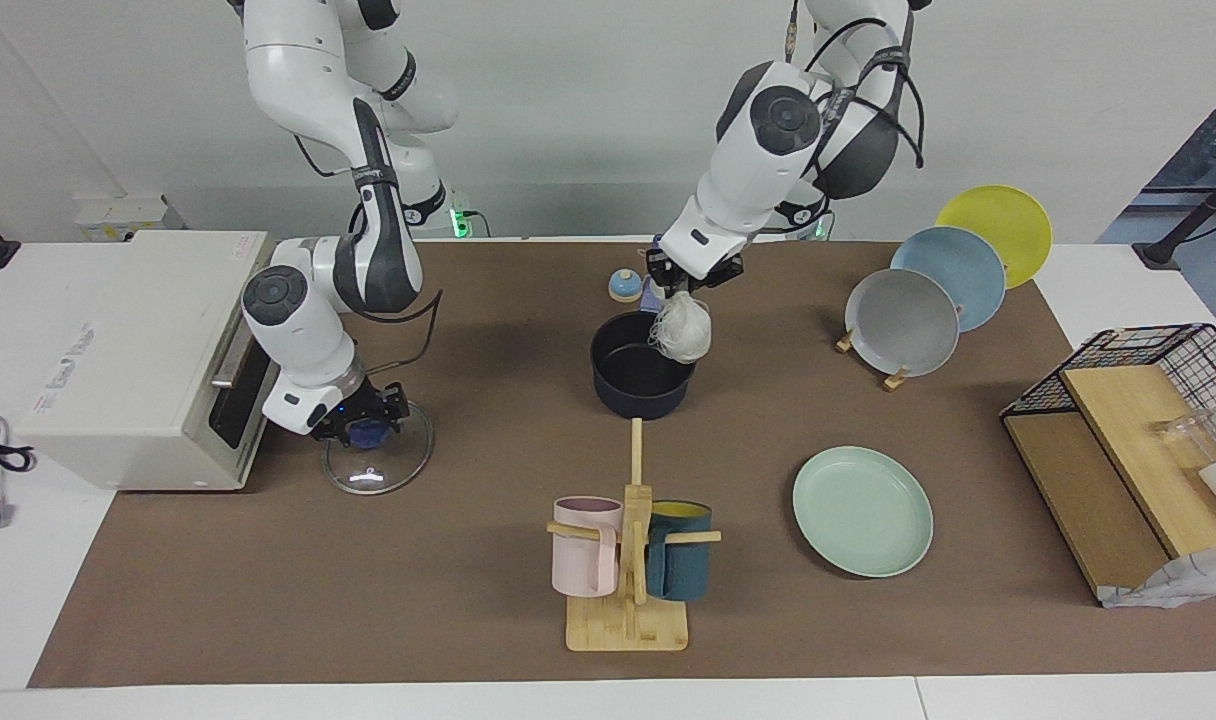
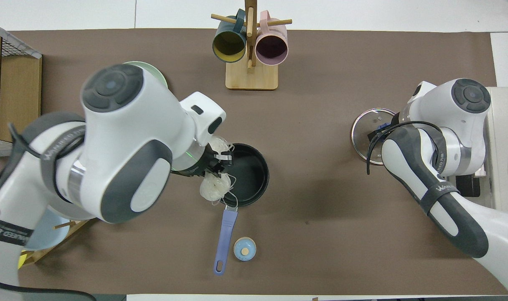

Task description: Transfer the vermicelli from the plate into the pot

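The vermicelli hangs as a whitish clump from my left gripper, which is shut on its threads. It dangles just above the rim of the pot, on the side toward the left arm's end. In the overhead view the vermicelli covers the rim of the pot where the blue handle joins, under the left gripper. The mint-green plate lies bare. My right gripper sits low on the blue knob of a glass lid.
A wooden mug rack with a pink and a teal mug stands farther from the robots than the pot. A rack with grey, blue and yellow plates and a wire basket are at the left arm's end. A white appliance adjoins the lid. A small blue knob lies beside the handle.
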Tool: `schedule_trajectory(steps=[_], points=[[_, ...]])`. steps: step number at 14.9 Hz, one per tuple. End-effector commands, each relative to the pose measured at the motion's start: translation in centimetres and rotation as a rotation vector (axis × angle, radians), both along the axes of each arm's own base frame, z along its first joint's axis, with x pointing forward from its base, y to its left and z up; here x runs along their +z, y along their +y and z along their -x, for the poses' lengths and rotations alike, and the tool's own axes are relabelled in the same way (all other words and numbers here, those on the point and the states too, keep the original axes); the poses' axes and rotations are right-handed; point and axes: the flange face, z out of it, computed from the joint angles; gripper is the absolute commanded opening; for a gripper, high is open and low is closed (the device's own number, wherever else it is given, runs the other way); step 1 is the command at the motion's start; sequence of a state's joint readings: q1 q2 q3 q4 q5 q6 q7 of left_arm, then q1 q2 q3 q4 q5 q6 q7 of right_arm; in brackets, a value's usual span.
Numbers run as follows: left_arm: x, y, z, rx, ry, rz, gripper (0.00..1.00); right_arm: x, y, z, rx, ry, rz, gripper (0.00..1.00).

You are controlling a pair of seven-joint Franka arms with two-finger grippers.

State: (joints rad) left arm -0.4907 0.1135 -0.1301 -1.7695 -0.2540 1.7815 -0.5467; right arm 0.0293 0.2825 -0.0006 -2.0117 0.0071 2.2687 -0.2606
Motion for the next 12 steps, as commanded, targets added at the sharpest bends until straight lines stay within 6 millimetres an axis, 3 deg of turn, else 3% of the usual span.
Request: schedule_trajectory(steps=[1, 4, 12], points=[[-3.3, -0.5, 1.9, 0.030, -0.018, 0.018, 0.00, 0.7, -0.4, 0.3, 0.016, 0.011, -0.011, 0.64], [-6.5, -1.1, 2.1, 0.043, -0.059, 0.033, 0.00, 1.2, -0.4, 0.0, 0.018, 0.004, -0.011, 0.62], [-11.8, -2.5, 0.6, 0.043, -0.107, 0.053, 0.00, 3.8, 0.4, -1.2, 0.030, 0.011, -0.013, 0.62]])
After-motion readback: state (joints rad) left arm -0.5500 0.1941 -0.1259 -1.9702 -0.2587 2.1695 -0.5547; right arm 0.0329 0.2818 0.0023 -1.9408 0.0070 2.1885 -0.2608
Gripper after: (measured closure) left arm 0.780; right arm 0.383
